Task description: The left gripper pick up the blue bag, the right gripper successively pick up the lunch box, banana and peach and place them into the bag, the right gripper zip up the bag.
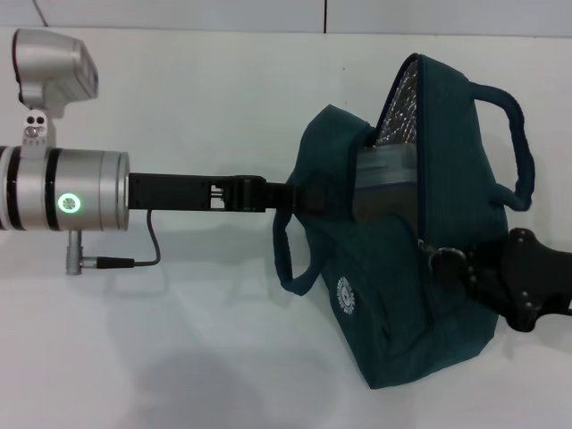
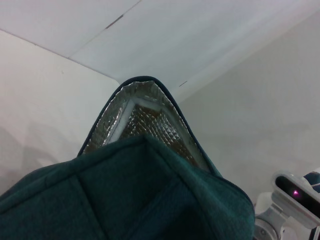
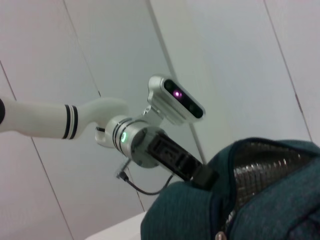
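Note:
The blue bag [image 1: 393, 295] stands on the white table, held at one side. My left gripper [image 1: 299, 197], on the arm with the green-lit ring, is shut on the bag's fabric edge; the right wrist view shows the same left gripper [image 3: 202, 177] gripping the bag [image 3: 180, 210]. The bag's mouth gapes at the far end, showing silver foil lining [image 2: 150, 117]. The lunch box [image 1: 386, 170] sits inside, partly visible through the opening. My right gripper [image 1: 469, 268] is at the near side of the bag, shut on the metal zipper pull [image 1: 444, 258]. The banana and the peach are hidden.
One loop handle [image 1: 514, 143] sticks out at the far right and the other handle [image 1: 290, 255] droops under the left gripper. The white table [image 1: 179, 357] lies below, with a white wall behind it.

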You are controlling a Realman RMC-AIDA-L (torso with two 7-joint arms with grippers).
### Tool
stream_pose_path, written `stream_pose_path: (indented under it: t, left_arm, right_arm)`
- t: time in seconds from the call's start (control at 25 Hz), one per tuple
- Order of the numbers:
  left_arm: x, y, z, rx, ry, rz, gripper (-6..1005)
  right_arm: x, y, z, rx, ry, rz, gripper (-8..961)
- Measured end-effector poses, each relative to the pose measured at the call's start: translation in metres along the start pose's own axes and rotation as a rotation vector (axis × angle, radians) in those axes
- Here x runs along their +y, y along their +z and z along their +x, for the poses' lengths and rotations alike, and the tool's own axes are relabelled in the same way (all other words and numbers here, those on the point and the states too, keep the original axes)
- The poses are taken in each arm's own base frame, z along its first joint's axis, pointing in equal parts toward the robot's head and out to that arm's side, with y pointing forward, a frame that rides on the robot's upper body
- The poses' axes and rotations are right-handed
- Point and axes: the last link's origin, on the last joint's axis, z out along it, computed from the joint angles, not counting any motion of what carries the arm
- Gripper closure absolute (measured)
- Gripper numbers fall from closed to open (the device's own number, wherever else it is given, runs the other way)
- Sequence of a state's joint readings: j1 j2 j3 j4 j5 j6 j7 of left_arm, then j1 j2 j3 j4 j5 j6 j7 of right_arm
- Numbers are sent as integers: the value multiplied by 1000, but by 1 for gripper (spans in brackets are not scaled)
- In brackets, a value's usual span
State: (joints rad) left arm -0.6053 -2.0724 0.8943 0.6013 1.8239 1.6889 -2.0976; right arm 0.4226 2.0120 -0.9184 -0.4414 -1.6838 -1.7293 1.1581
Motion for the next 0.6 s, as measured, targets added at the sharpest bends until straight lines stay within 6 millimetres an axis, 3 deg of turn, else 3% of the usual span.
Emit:
stream_pose_path:
  t: [0.48, 0.6]
  left_arm:
    - [1, 2, 2, -4, 9, -3, 938]
    - [2, 4, 3, -7, 14, -8, 938]
  right_arm:
    - [5, -9, -19, -116, -54, -27, 945]
    - [8, -4, -24, -146, -99, -58, 944]
